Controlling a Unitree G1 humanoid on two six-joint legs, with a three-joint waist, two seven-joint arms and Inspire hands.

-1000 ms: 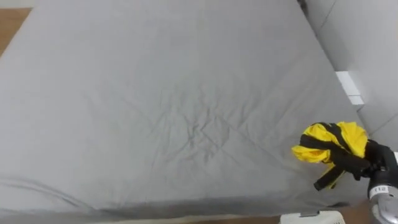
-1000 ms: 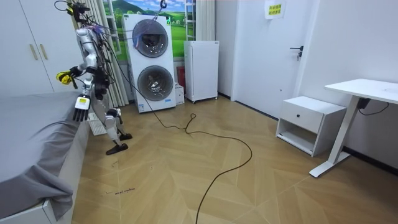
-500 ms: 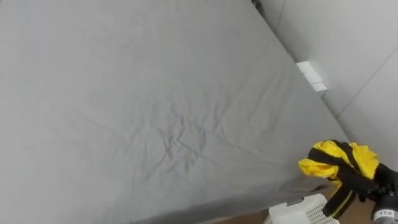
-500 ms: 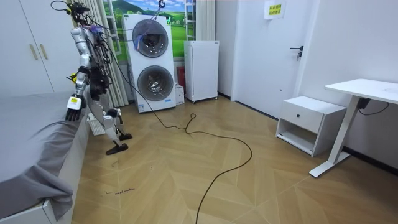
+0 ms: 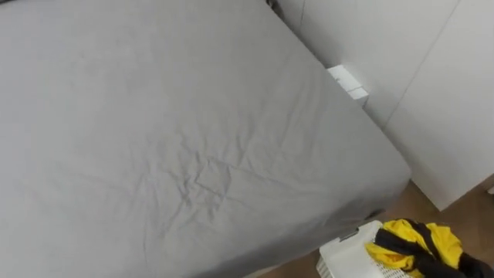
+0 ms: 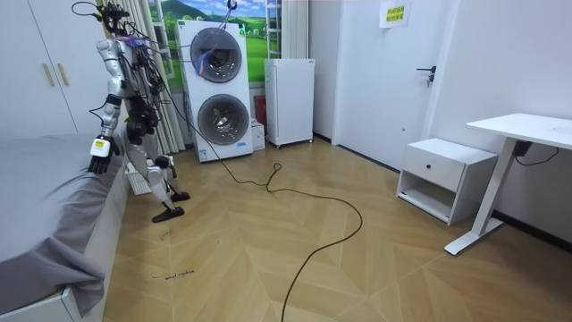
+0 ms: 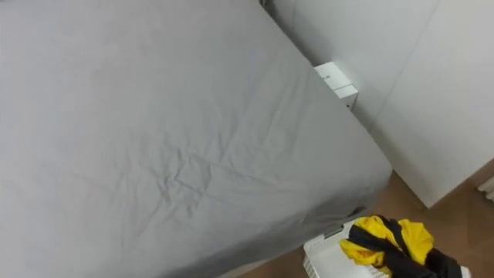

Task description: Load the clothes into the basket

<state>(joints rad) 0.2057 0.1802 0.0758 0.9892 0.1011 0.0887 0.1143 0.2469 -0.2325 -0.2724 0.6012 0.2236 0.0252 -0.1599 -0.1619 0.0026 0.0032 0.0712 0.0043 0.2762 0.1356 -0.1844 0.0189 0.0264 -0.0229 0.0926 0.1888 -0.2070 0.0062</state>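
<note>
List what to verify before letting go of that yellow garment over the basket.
1. Garment above the basket: the yellow-and-black garment sits over the white basket at the bed's corner. Ok.
2. Garment wholly inside the rim: the picture's lower edge cuts off both. Cannot tell.
3. Right hand's hold: the right hand is a dark shape at the garment, hard to tell from its black bands. Cannot tell.
4. Left hand out of the way: the left hand hangs by the bed's edge in the room view. Ok.
5. Other clothes left on the bed: the grey bed sheet in view carries none. Ok.
</note>
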